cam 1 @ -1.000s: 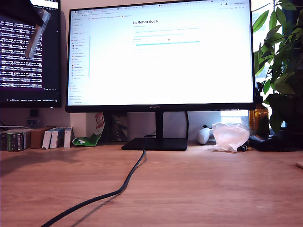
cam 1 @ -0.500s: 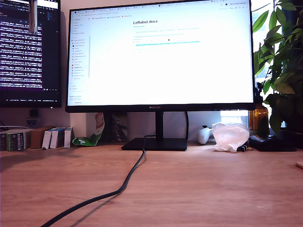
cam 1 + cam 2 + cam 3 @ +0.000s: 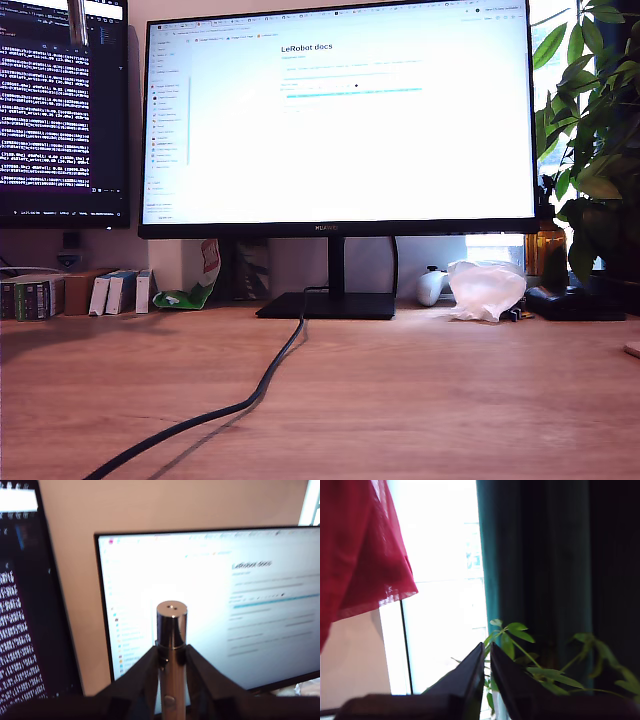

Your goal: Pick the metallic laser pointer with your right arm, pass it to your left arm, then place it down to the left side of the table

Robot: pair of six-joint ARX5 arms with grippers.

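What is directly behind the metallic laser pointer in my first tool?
Behind the metallic laser pointer, held upright in my first tool, is the bright monitor. The pointer covers a strip of its screen.

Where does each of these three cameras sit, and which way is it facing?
Exterior view: low at desk level, facing the monitors; the shiny silver metal laser pointer shows at top.
First wrist view: on my first gripper, facing the white-screened monitor, pointer clamped.
Second wrist view: on my second gripper, facing window and green plant.
Shared: pointer, monitor.
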